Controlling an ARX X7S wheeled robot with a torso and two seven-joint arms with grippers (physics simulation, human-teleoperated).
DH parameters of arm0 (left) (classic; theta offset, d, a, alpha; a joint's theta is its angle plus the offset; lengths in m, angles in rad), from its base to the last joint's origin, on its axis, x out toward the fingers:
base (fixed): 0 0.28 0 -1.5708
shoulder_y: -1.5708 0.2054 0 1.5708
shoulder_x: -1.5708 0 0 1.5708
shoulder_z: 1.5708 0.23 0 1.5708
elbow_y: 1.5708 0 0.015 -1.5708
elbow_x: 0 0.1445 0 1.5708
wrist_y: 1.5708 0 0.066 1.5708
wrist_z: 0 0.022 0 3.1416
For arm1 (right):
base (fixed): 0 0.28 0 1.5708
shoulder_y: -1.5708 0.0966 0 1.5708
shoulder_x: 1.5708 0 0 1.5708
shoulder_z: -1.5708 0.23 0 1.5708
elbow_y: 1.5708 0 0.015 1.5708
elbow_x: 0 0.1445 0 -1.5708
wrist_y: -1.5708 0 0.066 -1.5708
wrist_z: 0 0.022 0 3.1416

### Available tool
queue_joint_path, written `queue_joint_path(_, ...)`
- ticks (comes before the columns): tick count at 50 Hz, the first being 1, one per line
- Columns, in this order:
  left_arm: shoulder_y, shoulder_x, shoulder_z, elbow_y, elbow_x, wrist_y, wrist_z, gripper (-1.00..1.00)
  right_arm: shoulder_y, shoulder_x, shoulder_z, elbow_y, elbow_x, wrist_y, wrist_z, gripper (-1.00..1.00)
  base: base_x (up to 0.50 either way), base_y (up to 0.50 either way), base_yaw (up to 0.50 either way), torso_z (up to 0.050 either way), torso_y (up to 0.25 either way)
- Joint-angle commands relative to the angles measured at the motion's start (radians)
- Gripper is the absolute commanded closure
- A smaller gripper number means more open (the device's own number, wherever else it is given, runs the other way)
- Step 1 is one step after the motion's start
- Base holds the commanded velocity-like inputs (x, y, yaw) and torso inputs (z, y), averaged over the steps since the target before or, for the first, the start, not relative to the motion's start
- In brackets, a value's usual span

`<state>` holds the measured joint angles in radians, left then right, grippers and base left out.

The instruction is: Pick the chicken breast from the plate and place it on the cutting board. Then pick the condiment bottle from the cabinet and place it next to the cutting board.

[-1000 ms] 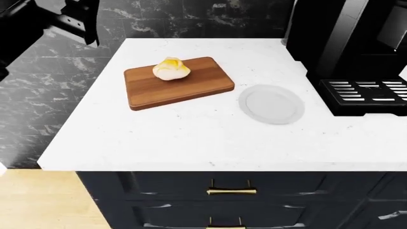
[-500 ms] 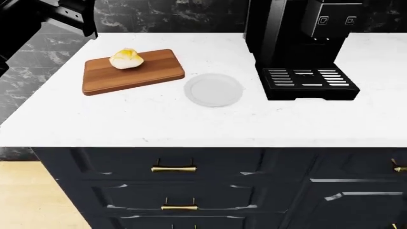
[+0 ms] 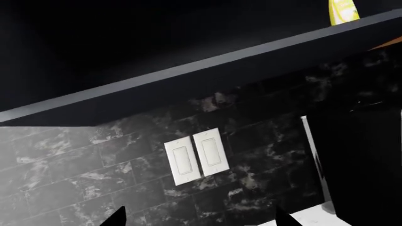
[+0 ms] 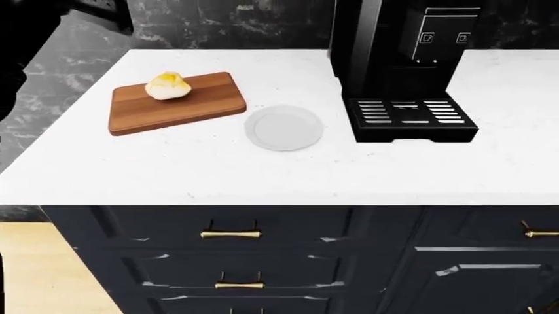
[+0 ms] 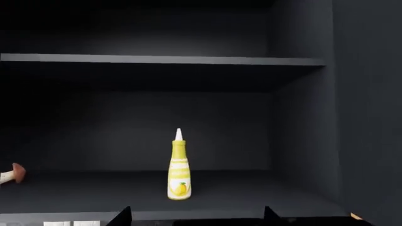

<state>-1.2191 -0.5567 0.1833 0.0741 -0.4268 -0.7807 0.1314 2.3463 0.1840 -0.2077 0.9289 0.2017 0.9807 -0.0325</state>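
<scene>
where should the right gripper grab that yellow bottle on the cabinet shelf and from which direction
Probably the condiment bottle is best gripped around its straight yellow body, below the tapering white nozzle. It stands upright with shelf bare on either side of it, so a level approach from the open cabinet front, fingers passing either side, looks safest.

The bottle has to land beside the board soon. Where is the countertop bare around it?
Bare countertop runs along the front of the cutting board, which holds the chicken breast, and behind it toward the wall. To its right it is tighter: the plate sits close, then the coffee machine.
</scene>
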Motion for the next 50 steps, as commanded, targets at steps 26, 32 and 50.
queue_joint_path(26, -0.206, 0.163, 0.145, -0.652, 0.171, 0.32, 0.072, -1.0, 0.01, -0.143, 0.153, 0.232, -0.473, -0.031, -0.205, -1.0, 0.0, 0.0, 0.0, 0.05, 0.031)
queue_joint_path(32, -0.233, 0.169, 0.164, -0.73, 0.201, 0.332, 0.059, -1.0, 0.01, -0.143, 0.153, 0.232, -0.473, -0.031, -0.205, -1.0, 0.0, 0.0, 0.0, 0.033, 0.03)
queue_joint_path(50, -0.237, 0.148, 0.164, -0.648, 0.195, 0.254, 0.044, -1.0, 0.01, -0.143, 0.153, 0.232, -0.473, -0.031, -0.205, -1.0, 0.09, 0.0, 0.0, 0.0, 0.0)
